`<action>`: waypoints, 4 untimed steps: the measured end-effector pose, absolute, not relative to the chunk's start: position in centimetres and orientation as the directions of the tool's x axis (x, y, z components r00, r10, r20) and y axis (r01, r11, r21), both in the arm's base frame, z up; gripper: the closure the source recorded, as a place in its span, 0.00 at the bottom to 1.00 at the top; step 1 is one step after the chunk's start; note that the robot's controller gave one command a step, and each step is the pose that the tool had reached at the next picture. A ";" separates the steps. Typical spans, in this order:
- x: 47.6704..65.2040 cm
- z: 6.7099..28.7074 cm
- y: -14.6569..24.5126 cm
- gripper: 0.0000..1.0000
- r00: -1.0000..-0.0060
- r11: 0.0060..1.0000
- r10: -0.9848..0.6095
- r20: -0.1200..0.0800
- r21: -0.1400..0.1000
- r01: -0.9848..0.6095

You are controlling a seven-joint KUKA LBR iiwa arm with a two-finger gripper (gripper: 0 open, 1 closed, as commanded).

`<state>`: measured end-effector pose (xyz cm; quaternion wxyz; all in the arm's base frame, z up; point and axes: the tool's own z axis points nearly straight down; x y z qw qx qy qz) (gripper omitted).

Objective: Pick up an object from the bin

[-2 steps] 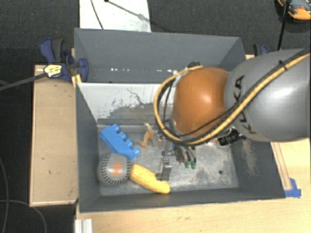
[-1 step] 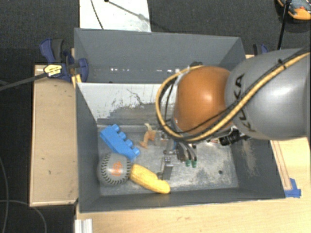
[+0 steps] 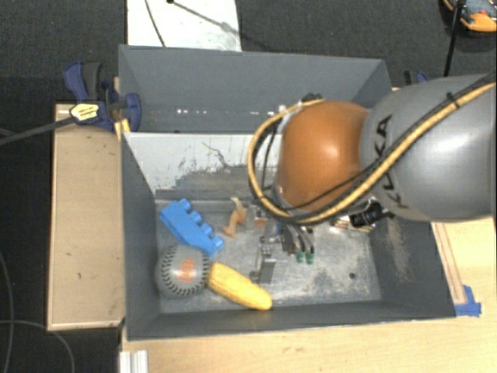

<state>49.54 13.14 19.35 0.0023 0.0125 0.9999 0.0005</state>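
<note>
My gripper hangs below the orange wrist cover, its slim metal fingers pointing down at the bin floor near the middle. A yellow corn cob lies just to the lower left of the fingertips, close to them but apart. A small tan piece lies up and to the left of the gripper. Farther left sit a blue toothed block and a grey baseball with an orange mark. Nothing shows between the fingers.
The arm and its orange cover hang over the right half of the bin and hide what lies beneath them. The bin's sloped walls close in on all sides.
</note>
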 end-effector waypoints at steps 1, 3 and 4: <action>49.5 17.1 13.6 0.00 -0.995 0.995 0.099 -0.002 0.001 0.099; 48.9 15.1 14.3 0.00 -1.000 1.000 -0.005 0.000 0.000 -0.005; 48.7 13.6 14.2 0.00 -0.992 0.992 0.129 0.000 0.000 0.129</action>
